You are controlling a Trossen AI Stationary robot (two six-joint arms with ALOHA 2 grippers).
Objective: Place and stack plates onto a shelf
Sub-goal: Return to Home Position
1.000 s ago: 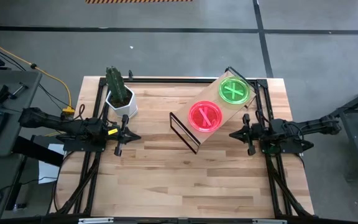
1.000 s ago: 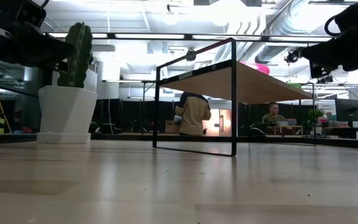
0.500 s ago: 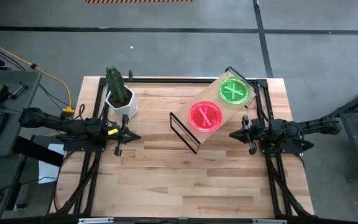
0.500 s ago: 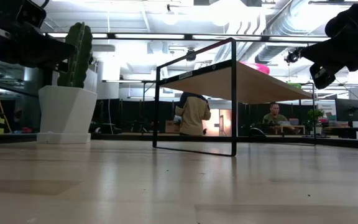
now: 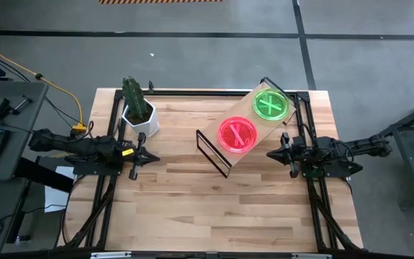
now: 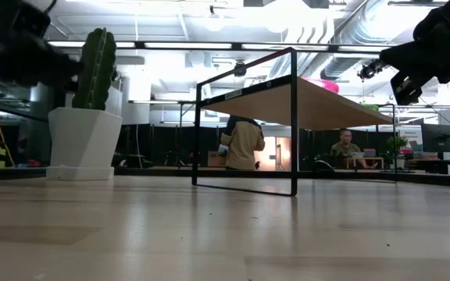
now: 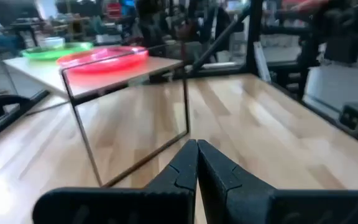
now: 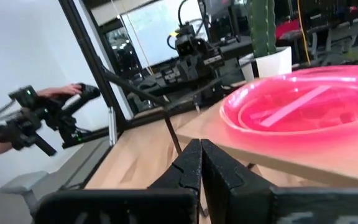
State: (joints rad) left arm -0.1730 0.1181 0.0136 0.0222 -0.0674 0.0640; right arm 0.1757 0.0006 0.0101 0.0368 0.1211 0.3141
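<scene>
The shelf (image 5: 254, 121), a light plywood board on a black wire frame, stands slantwise on the table's far right part. On its top lie neon pink plates (image 5: 236, 134) toward the near-left end and neon green plates (image 5: 272, 104) toward the far-right end; how many are stacked, I cannot tell. My left gripper (image 5: 148, 156) hovers shut left of the shelf, pointing at it, and its wrist view shows the shut fingertips (image 7: 197, 149) with the pink plates (image 7: 104, 58) beyond. My right gripper (image 5: 269, 154) hovers shut right of the shelf, with the pink plates (image 8: 309, 106) just ahead of it.
A white pot with a cactus (image 5: 139, 109) stands on the table's far left. The black arm mounts (image 5: 110, 187) run along both side edges. Bare tabletop (image 5: 214, 208) lies toward the near edge. People (image 6: 241, 143) show in the room behind, and a hand (image 8: 73, 91) holds a device.
My left gripper has barely moved while staying shut left of the shelf. My right gripper has shifted slightly beside the shelf, dipping and then rising. Shelf and plates have kept still.
</scene>
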